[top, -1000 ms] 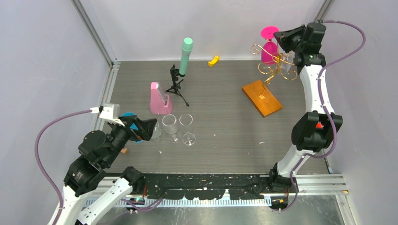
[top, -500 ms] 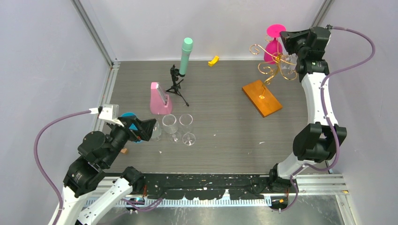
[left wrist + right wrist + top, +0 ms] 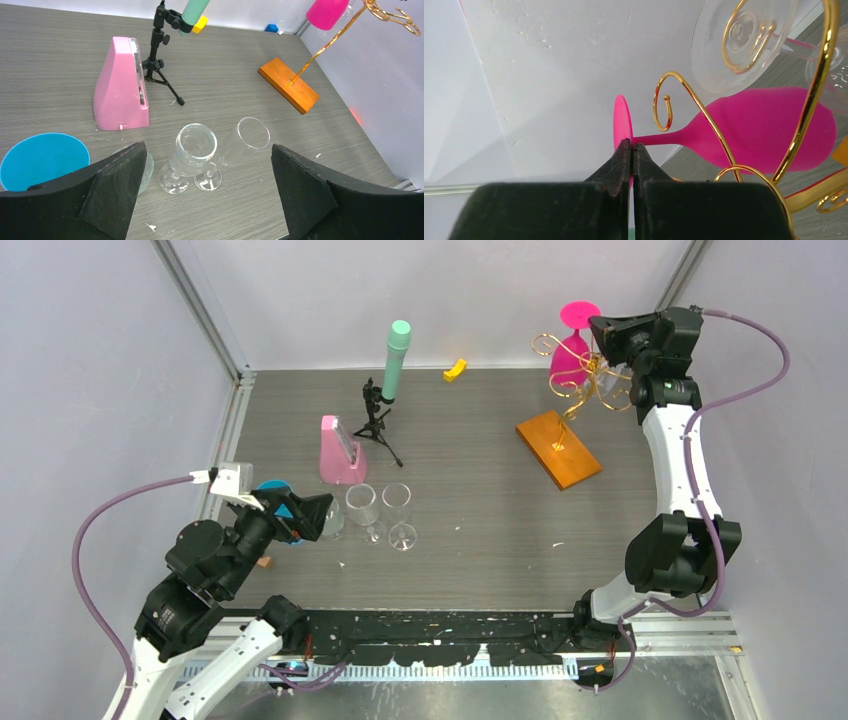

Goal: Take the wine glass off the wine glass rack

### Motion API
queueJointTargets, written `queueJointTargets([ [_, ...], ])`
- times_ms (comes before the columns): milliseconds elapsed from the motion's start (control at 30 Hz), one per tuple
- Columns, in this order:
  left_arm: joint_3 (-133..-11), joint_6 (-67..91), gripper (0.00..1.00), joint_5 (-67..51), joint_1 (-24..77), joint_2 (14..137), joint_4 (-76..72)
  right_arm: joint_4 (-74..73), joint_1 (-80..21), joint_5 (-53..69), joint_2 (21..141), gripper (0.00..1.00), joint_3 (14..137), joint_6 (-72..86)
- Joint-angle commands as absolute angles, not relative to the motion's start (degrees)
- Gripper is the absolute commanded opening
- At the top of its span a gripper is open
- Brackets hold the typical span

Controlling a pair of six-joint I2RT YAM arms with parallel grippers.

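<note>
Noting hazards from the near edge outward. The left gripper (image 3: 207, 195) hangs with its fingers spread wide and empty, just above two clear glasses (image 3: 192, 150) standing on the worktop (image 3: 60, 65). Any drift downward there could knock them over.

Farther back, the rack (image 3: 590, 380) stands on its orange base (image 3: 558, 447), close to the far right corner. The pink wine glass (image 3: 764, 120) hangs on it foot up, with its stem still lying among the gold curls. The right gripper (image 3: 631, 147) has its fingers clenched on the thin rim of the glass's foot.

Judgement:
- That edge pinch is shallow, so the glass may swing or slip out.
- If the stem snags a curl on the way out, the light rack could tip or drag.
- A tipping rack would shake the clear glass on the rack (image 3: 744, 40), which hangs just beside the pink one.

Pose:
- The left arm is folded low at the near left corner, with its wrist nearly level, pointing toward the glasses.
- The right arm is stretched far, with its elbow near the front right. The forearm rises along the right side, and the wrist turns left so the fingers point at the foot.
</note>
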State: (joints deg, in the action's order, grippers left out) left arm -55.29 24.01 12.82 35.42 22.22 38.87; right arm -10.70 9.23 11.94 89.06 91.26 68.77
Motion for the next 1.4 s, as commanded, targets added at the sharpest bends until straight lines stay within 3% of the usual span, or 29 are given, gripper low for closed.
queueJointTargets([
  [0, -56.41, 24.34, 0.98, 12.57, 35.59, 21.63, 38.2, -5.39, 9.35, 16.41, 87.07, 0.0, 91.29, 71.12],
  [300, -56.42, 24.43, 0.98, 12.49, 35.58, 22.03, 38.15, 6.83, 5.77, 30.62, 92.75, 0.0, 95.43, 71.59],
  [800, -56.2, 24.79, 0.98, 10.68, 35.54, 23.52, 36.98, 25.24, -3.15, 41.72, 93.87, 0.0, 95.89, 76.77],
  [1000, -55.85, 26.71, 0.98, 6.83, 35.57, 26.83, 36.7, 27.88, -6.96, 40.64, 83.76, 0.0, 84.83, 80.64],
  [1367, -54.54, 38.84, 0.98, -12.35, 35.55, 37.76, 23.63, 11.1, -12.57, 34.95, 56.69, 0.0, 67.72, 82.83],
])
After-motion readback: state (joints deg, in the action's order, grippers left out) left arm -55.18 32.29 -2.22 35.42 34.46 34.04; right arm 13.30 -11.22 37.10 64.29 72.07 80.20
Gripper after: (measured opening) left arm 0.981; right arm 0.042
